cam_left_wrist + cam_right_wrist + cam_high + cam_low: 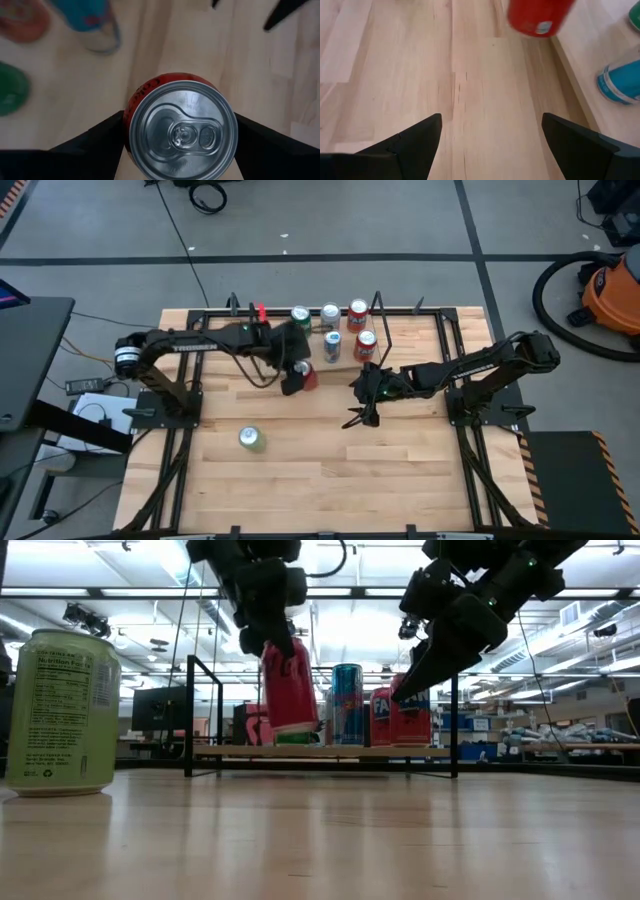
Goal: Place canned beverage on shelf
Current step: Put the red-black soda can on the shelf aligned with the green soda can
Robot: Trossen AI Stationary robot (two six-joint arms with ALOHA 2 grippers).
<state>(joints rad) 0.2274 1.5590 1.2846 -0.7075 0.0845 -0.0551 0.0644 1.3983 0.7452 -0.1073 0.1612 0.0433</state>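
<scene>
Gleaming silver-topped red can (182, 132) in left tool (180, 137)

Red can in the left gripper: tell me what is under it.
The red can hangs lifted in the left gripper; the low view shows the shelf board's edge below it. The wrist view's can hides what lies directly beneath.

The counter (300, 480) is made of pale wood planks and stands on a grey floor (350, 220) crossed by dark tape lines. Black cables (180, 240) trail over that floor. An orange shop vacuum (612, 295) with a black hose sits at one far corner, and a dark desk (30, 350) stands off to the other side. From table height, the room behind is a wide workshop with long ceiling lights (120, 592), a dark monitor (155, 710) and benches further back.
</scene>
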